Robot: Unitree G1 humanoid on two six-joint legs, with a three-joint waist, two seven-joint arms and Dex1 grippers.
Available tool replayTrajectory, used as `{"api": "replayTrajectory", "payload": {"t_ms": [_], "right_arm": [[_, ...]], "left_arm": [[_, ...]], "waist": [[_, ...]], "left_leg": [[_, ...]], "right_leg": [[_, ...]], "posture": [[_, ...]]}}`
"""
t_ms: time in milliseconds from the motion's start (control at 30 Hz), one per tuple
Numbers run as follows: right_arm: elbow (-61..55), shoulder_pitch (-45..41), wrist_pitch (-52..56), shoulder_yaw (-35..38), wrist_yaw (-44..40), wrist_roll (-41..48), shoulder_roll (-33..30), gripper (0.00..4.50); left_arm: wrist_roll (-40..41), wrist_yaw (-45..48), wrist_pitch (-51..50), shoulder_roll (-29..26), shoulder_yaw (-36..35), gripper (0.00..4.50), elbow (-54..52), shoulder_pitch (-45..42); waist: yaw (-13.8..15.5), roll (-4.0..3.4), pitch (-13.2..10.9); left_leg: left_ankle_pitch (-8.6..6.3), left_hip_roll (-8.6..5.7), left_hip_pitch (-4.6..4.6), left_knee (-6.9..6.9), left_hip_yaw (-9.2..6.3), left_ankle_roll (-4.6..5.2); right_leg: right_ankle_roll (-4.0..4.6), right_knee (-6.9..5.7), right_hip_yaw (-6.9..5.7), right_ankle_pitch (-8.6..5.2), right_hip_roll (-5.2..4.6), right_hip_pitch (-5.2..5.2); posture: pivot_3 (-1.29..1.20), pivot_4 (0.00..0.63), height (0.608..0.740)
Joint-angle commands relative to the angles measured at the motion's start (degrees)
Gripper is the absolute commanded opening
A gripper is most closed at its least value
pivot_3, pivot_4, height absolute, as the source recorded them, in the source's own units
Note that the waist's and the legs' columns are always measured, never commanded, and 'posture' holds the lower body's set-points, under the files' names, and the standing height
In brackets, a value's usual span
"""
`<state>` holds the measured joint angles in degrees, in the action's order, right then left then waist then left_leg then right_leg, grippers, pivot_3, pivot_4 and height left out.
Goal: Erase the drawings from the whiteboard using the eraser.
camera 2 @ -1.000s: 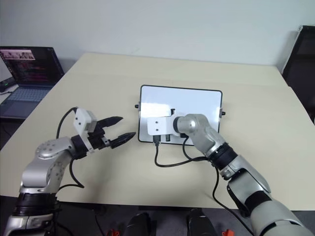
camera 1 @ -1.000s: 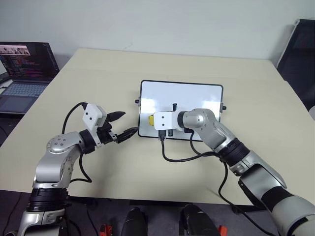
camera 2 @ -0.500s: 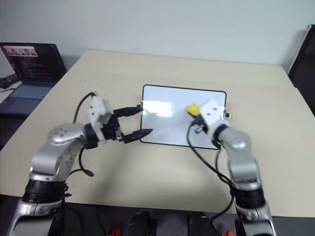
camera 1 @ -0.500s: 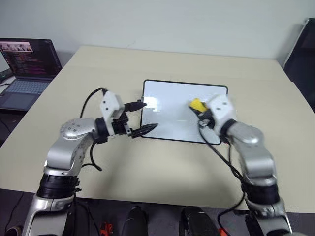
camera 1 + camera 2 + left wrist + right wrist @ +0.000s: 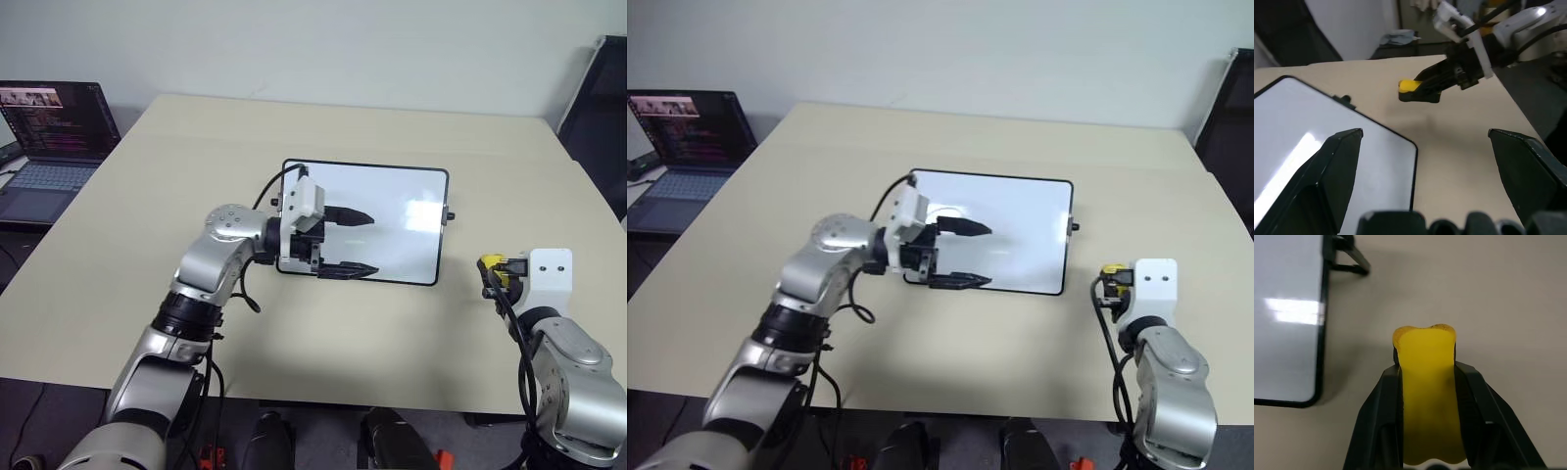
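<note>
— Nearest, right gripper [image 5: 1427,382]?
— Clamped tight on the eraser [image 5: 1427,396], a soft yellow block squeezed to a waist between matte black fingers, above bare beige table [image 5: 323,333], off the whiteboard's [image 5: 392,211] right edge.

— Farther, left gripper [image 5: 345,243]?
— Spread wide, tapered black fingers over the glossy white, black-framed, round-cornered board. Surface beneath blank, with glare patches.

— Beyond?
— Open laptop [image 5: 54,137], far left.

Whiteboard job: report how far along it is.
Done: the whiteboard looks wiped, with no drawings on its white face. In hand: the right gripper is shut on the eraser, off the board above bare table; the left gripper hangs open over the board. Left: put the eraser down.
</note>
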<state>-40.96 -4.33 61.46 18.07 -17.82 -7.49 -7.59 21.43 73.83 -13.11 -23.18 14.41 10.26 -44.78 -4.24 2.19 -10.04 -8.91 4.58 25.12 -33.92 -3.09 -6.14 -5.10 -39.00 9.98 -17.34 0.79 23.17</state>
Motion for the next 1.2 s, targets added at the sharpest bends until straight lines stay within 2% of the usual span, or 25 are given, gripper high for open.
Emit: {"api": "replayTrajectory", "payload": {"t_ms": [33,233,500,567,633,833,1100,1200], "right_arm": [[5.83,-0.44,-5.09,0.5,3.54,0.07,-0.98,1.09],[16.18,-5.77,-9.8,4.07,5.03,3.79,-4.02,1.09],[22.49,-8.11,-11.0,5.87,4.66,8.75,-7.42,1.09],[24.05,-8.58,-11.61,6.04,4.77,9.62,-8.04,1.81],[25.16,-8.86,-12.21,6.26,5.13,10.44,-8.55,2.32],[26.0,-8.84,-13.76,6.15,5.21,12.75,-10.08,4.46],[10.18,-4.67,-15.82,5.16,3.03,18.98,-9.1,4.46],[1.58,2.22,-17.35,2.62,2.62,20.73,-6.77,4.46]], "left_arm": [[-1.86,0.97,4.26,4.2,1.6,4.5,3.16,-3.29],[-4.52,3.65,6.98,7.86,4.59,4.5,5.35,-4.66],[-6.02,3.6,6.89,8.43,5.14,4.5,4.62,-3.95],[-6.06,3.46,6.69,8.1,4.94,4.5,4.12,-3.32],[-6.07,3.23,6.61,7.88,4.73,4.5,3.89,-2.98],[-6.35,-0.03,7.16,7.67,2.77,4.5,5.01,-3.03],[-6.93,-12.06,5.37,4.64,-4.1,4.5,-1.72,2.76],[-6.12,-23.59,-1.36,4.37,-9.88,4.5,-11.37,9.86]], "waist": [[-0.09,0.0,0.0],[-0.84,-0.09,-0.05],[-0.77,-0.15,-0.07],[-0.77,-0.17,-0.08],[-0.76,-0.18,-0.08],[-0.76,-0.21,-0.09],[-0.71,-0.42,-0.11],[-0.53,-0.43,-0.1]], "left_leg": [[0.0,-0.01,0.02,0.0,0.01,0.0],[0.0,-0.01,0.01,0.01,0.0,0.01],[0.0,-0.01,0.02,0.05,0.0,0.02],[0.0,-0.01,0.02,0.05,-0.01,0.02],[0.0,-0.01,0.01,0.04,-0.01,0.02],[0.0,-0.02,0.02,0.04,-0.01,0.02],[0.0,0.0,0.01,0.07,-0.05,0.02],[-0.01,0.0,0.02,0.11,-0.09,0.02]], "right_leg": [[-0.02,0.02,0.0,0.01,-0.01,0.0],[-0.05,0.0,0.04,0.03,0.01,0.01],[-0.06,0.0,0.04,0.02,0.01,0.0],[-0.06,-0.01,0.04,0.02,0.01,0.0],[-0.07,-0.01,0.04,0.02,0.01,-0.01],[-0.07,-0.01,0.04,0.02,0.01,-0.01],[-0.08,-0.03,0.02,0.02,0.04,-0.01],[-0.1,-0.01,0.0,-0.02,0.03,-0.04]], "posture": [[0.0,0.15,0.74],[0.0,0.15,0.74],[0.0,0.15,0.74],[0.0,0.15,0.74],[0.0,0.15,0.74],[0.0,0.15,0.74],[0.0,0.15,0.74],[0.0,0.15,0.74]]}}
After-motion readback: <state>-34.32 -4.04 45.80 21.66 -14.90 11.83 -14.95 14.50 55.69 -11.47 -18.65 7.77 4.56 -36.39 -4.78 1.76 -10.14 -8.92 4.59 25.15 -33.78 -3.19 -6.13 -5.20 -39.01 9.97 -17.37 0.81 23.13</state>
